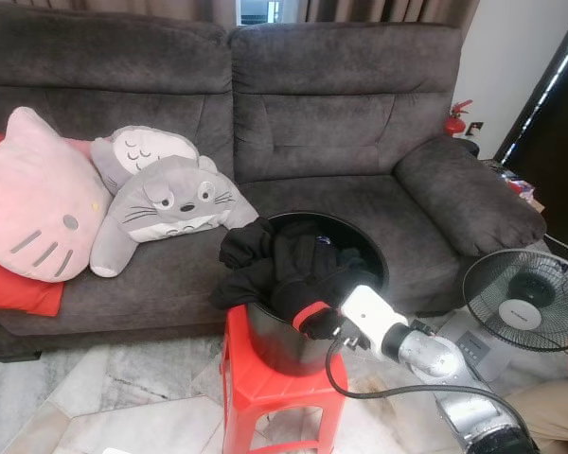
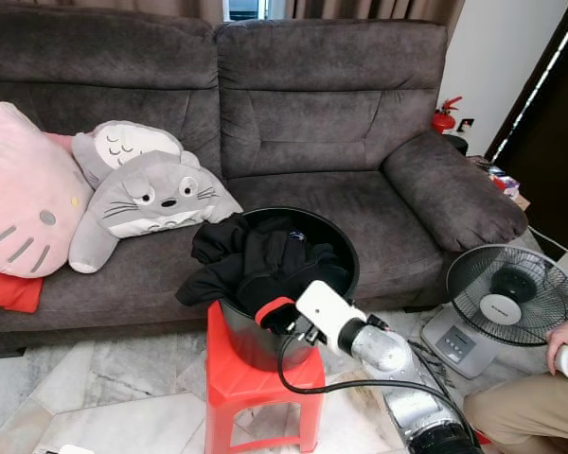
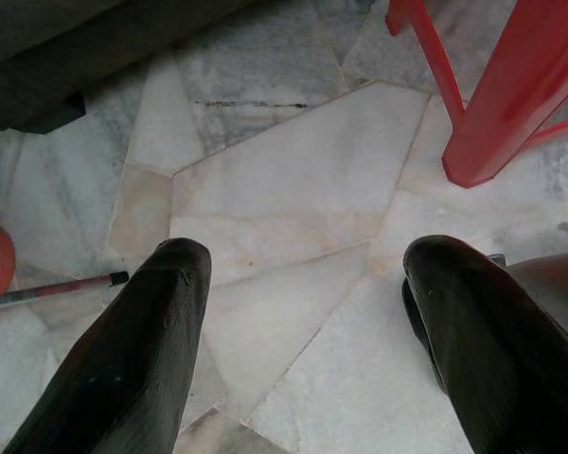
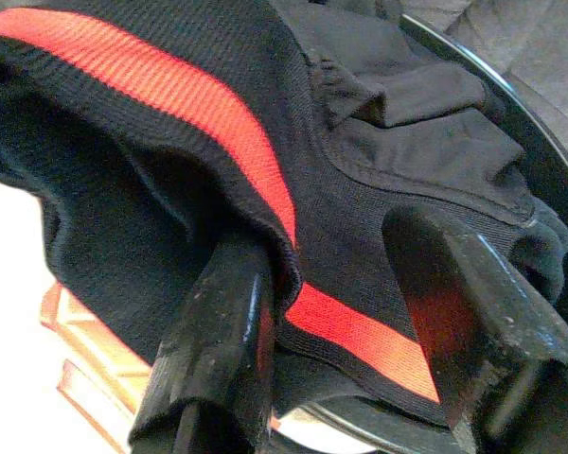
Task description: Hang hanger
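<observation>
At bucket [image 1: 364, 248] rim — right gripper [image 4: 360, 303] straddles red-striped black garment [image 4: 218, 123].

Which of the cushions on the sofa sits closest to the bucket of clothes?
The grey Totoro plush, lying beside the black bucket. The pink cat cushion and red cushion lie farther along the sofa, toward its end.

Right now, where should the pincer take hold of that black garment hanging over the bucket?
Grip the red-striped hem draped over the bucket rim's near side, coming from the front. The right pincer already straddles that edge, fingers open around it.
</observation>
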